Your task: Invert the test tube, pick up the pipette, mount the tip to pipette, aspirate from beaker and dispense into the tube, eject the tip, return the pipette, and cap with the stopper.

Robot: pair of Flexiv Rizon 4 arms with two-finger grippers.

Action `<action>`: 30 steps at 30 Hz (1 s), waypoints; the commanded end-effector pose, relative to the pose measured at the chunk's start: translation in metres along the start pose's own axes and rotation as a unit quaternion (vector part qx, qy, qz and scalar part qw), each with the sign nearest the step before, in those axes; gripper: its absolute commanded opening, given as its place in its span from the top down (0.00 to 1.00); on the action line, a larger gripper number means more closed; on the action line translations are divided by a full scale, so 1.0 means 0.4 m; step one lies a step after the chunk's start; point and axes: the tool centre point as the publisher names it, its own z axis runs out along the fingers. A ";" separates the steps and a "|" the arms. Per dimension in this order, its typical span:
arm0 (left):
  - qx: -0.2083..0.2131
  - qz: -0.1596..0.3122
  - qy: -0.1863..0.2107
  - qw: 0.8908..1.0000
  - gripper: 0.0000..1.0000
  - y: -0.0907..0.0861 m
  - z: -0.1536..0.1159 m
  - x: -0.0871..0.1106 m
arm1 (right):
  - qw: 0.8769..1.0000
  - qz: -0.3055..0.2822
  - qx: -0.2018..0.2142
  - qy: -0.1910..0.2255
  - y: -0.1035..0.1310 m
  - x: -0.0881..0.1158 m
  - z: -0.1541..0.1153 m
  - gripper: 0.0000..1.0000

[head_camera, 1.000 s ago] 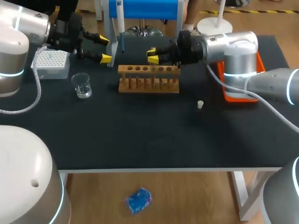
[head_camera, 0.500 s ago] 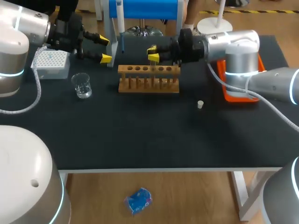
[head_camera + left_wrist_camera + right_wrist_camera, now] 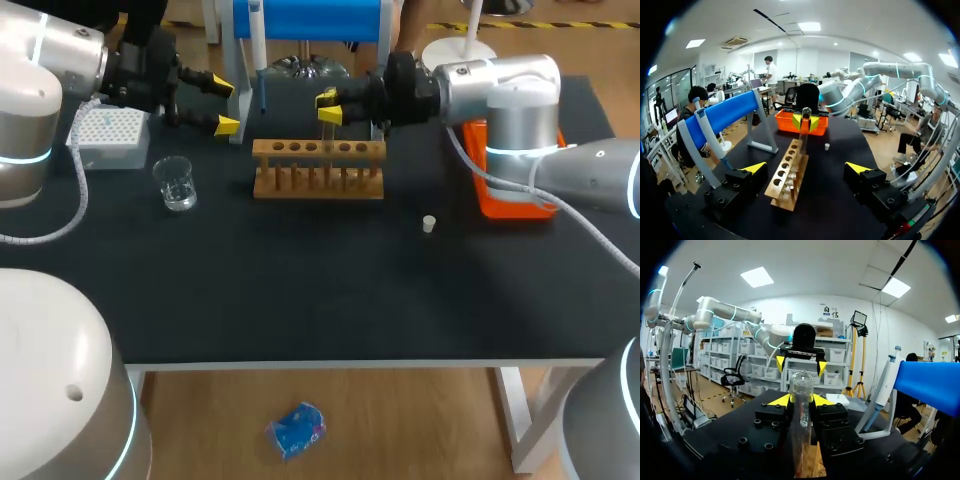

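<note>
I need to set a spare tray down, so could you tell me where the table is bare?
The front strip of the table, nearer the robot than the beaker, test tube rack and stopper, is bare. The back is crowded: tip box, pipette stand, orange tray, left gripper, right gripper.

Clear glass test tube [image 3: 801,386] upright, pinched in right claw [image 3: 327,107] above wooden rack [image 3: 318,170]. White pipette [image 3: 257,45] hanging on far blue stand [image 3: 310,18]. Clear beaker [image 3: 176,184] left. Small white stopper [image 3: 429,224] right, on desk [image 3: 300,290].
</note>
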 end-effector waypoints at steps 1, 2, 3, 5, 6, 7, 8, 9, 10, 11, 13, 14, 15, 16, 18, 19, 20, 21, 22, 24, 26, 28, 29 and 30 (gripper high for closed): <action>-0.001 0.000 0.000 1.000 0.00 -0.001 0.000 0.001 | 1.000 -0.004 0.005 -0.001 0.021 0.004 -0.005 1.00; -0.001 0.000 0.000 1.000 0.00 -0.001 0.000 0.001 | 1.000 -0.005 0.005 -0.001 0.026 0.004 -0.005 1.00; -0.001 0.000 0.000 1.000 0.00 -0.001 0.000 0.001 | 1.000 -0.006 0.005 -0.001 0.031 0.003 -0.006 1.00; -0.001 0.000 0.000 1.000 0.00 -0.001 0.000 0.001 | 1.000 -0.009 0.005 -0.001 0.040 0.004 -0.006 1.00; -0.001 0.000 0.000 1.000 0.00 -0.001 0.000 0.001 | 1.000 -0.009 0.005 -0.001 0.045 0.004 -0.006 1.00; -0.001 0.000 0.000 1.000 0.00 -0.001 0.000 0.001 | 1.000 -0.010 0.004 -0.001 0.050 0.004 -0.006 1.00; -0.001 0.000 0.000 1.000 0.00 -0.001 0.000 0.001 | 1.000 -0.011 0.004 -0.001 0.055 0.004 -0.006 1.00; -0.001 0.000 0.000 1.000 0.00 -0.001 0.000 0.001 | 1.000 -0.012 0.003 0.000 0.059 0.005 -0.006 1.00; -0.001 0.000 0.000 1.000 0.00 -0.001 0.000 0.001 | 1.000 -0.013 0.003 0.000 0.064 0.005 -0.005 1.00; -0.001 0.000 0.000 1.000 0.00 -0.001 0.000 0.001 | 1.000 -0.013 0.002 0.000 0.070 0.006 -0.005 1.00; -0.001 0.000 0.000 1.000 0.00 -0.001 0.000 0.001 | 1.000 -0.014 0.001 -0.001 0.078 0.008 -0.006 1.00; -0.001 0.000 0.000 1.000 0.00 -0.001 0.000 0.001 | 1.000 -0.015 0.000 -0.001 0.082 0.008 -0.006 1.00; -0.001 0.000 0.000 1.000 0.00 -0.001 0.000 0.001 | 1.000 -0.015 0.000 -0.001 0.086 0.008 -0.006 1.00; -0.001 0.000 0.000 1.000 0.00 -0.001 0.000 0.001 | 1.000 -0.016 0.000 -0.002 0.090 0.008 -0.007 1.00; -0.001 0.000 0.000 1.000 0.00 -0.001 0.000 0.001 | 1.000 -0.018 -0.002 -0.003 0.100 0.009 -0.008 1.00; -0.001 0.000 0.000 1.000 0.00 -0.001 0.000 0.001 | 1.000 -0.019 -0.002 -0.003 0.106 0.009 -0.008 1.00; -0.001 0.000 0.000 1.000 0.00 -0.001 0.000 0.001 | 1.000 -0.020 -0.002 -0.003 0.111 0.009 -0.008 1.00; -0.001 0.000 0.000 1.000 0.00 -0.001 0.000 0.001 | 1.000 -0.020 -0.003 -0.004 0.116 0.009 -0.008 1.00; -0.001 0.000 0.000 1.000 0.00 -0.001 0.000 0.001 | 1.000 -0.021 -0.003 -0.004 0.122 0.009 -0.008 1.00; -0.001 0.000 0.000 1.000 0.00 -0.001 0.000 0.001 | 1.000 -0.023 -0.003 -0.005 0.131 0.009 -0.009 1.00; -0.001 0.000 0.000 1.000 0.00 -0.001 0.000 0.001 | 1.000 -0.023 -0.003 -0.005 0.140 0.009 -0.010 1.00; -0.001 0.000 0.000 1.000 0.00 -0.001 0.000 0.001 | 1.000 -0.022 -0.002 -0.006 0.147 0.012 -0.011 1.00; -0.001 0.000 0.000 1.000 0.00 -0.001 0.000 0.001 | 1.000 -0.017 -0.005 -0.006 0.151 0.014 -0.013 1.00; -0.001 0.000 0.000 1.000 0.00 -0.001 0.000 0.001 | 1.000 -0.014 -0.006 -0.006 0.152 0.015 -0.014 1.00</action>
